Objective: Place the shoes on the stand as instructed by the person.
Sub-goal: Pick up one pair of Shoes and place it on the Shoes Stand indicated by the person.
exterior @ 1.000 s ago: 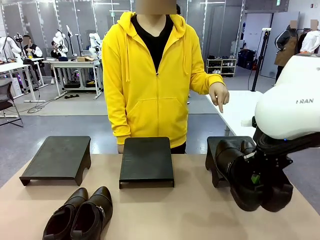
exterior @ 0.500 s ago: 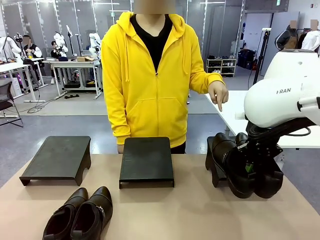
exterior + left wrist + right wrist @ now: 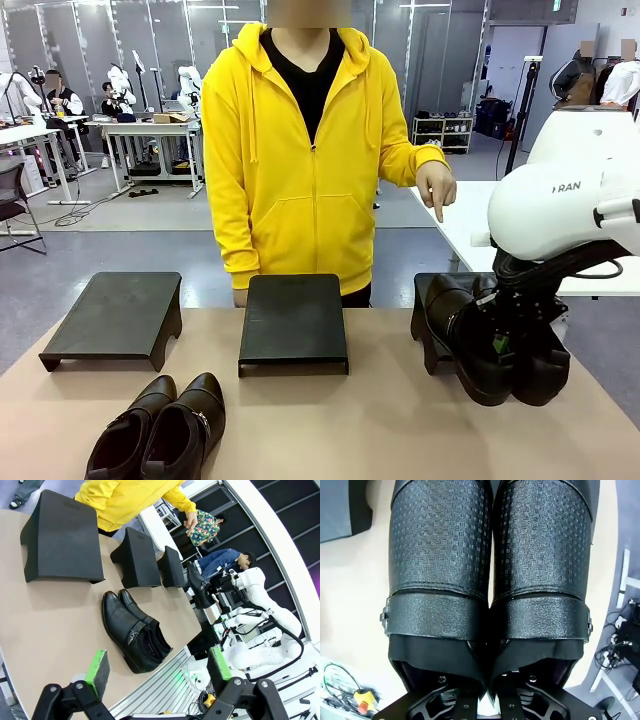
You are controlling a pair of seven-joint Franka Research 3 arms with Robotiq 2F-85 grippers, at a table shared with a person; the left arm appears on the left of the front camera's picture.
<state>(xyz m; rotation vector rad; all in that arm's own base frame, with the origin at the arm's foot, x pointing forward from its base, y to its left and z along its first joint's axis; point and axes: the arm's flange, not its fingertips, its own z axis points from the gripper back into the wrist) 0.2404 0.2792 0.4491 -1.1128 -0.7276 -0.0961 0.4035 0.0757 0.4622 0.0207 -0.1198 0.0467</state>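
My right gripper (image 3: 503,345) is shut on the inner collars of a pair of black shoes (image 3: 480,345), held just above the table with the toes over the right stand (image 3: 432,292). In the right wrist view the held pair (image 3: 487,570) points away from my right gripper (image 3: 489,692), side by side. The person (image 3: 300,150) in a yellow hoodie points a finger (image 3: 439,205) down toward that right stand. A second pair of shoes (image 3: 160,435) lies at the front left of the table. My left gripper (image 3: 158,666) is open off to the side of this pair (image 3: 135,630).
Two more black stands sit along the far side, a left one (image 3: 115,315) and a middle one (image 3: 293,320). The tan table (image 3: 350,420) is bare between the middle stand and its front edge. A white table (image 3: 480,215) stands behind at the right.
My right arm has carried the held pair away from the front edge toward the right stand. The person's pointing hand and the other pair have stayed put.
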